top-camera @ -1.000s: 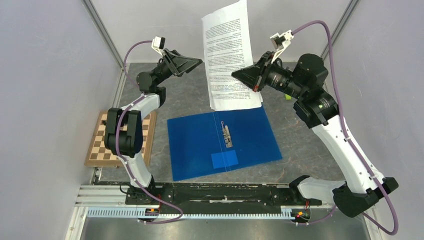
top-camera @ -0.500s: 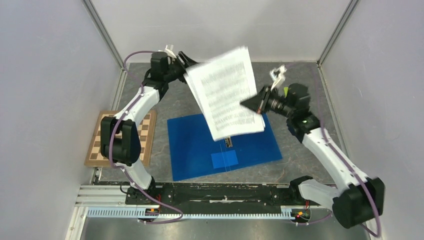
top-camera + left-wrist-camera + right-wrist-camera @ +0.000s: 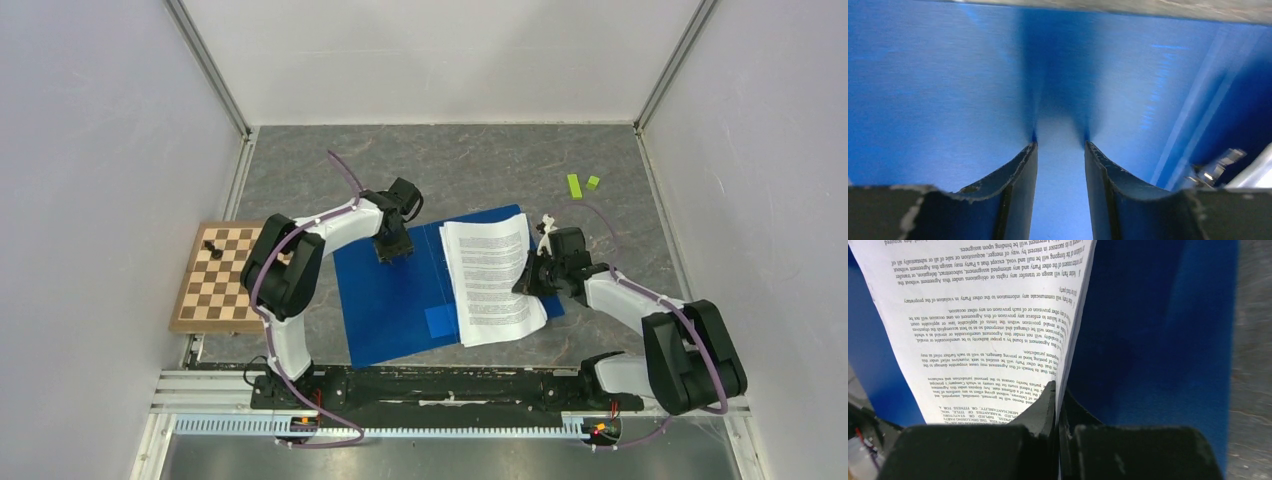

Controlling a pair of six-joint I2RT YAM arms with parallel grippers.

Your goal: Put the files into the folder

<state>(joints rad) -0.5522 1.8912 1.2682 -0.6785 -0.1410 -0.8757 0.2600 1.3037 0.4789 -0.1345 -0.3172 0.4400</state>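
Right hand [image 3: 530, 278] is closed on the right edge of the files [image 3: 492, 280]; the right wrist view shows its fingers clamped tight on the sheets [image 3: 998, 315], with blue cover beneath. A second ago this hand held the files upright and high above the far half of the worktop [image 3: 450, 170]. They now lie flat on the right half of the open folder [image 3: 400, 300], which sits in the middle of the worktop towards the near edge.

Placement is not exact. The sheets sit slightly askew to the folder, and their near corner overhangs its near edge. The metal clip along the spine cannot be seen from above; the paper covers it.

Left hand [image 3: 392, 248], raised a second ago, has come down onto the left half of the folder. Its wrist view shows the hand [image 3: 1059, 145] with fingers parted, gripping nothing, tips on or just above the blue surface [image 3: 923, 100].

Assessment: the transfer is largely done. Release, squaring the sheets and closing the cover appear to remain.

A chessboard [image 3: 235, 290] lies at the left edge, well apart. Two green blocks [image 3: 582, 184] lie towards the far right corner.
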